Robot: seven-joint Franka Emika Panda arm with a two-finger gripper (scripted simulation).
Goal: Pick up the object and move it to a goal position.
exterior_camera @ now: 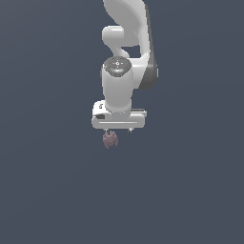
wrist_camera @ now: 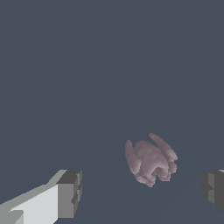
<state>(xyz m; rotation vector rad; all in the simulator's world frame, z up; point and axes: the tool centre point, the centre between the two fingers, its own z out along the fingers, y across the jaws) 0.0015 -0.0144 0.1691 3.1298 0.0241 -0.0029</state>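
Note:
The object [exterior_camera: 110, 139] is a small mauve-brown lumpy thing with upright lobes. It lies on the dark grey floor just below the white hand, toward the exterior view's left side of it. My gripper [exterior_camera: 119, 130] is open and empty, pointing down over it. In the wrist view the object [wrist_camera: 151, 162] lies beyond the gripper [wrist_camera: 142, 192], within the gap between the two grey fingertips [wrist_camera: 70, 192] and closer to the other fingertip at the frame's edge. No finger touches it.
The white arm [exterior_camera: 125, 52] rises behind the hand in the exterior view. A plain dark grey floor [exterior_camera: 190, 190] surrounds the object. No goal marker shows.

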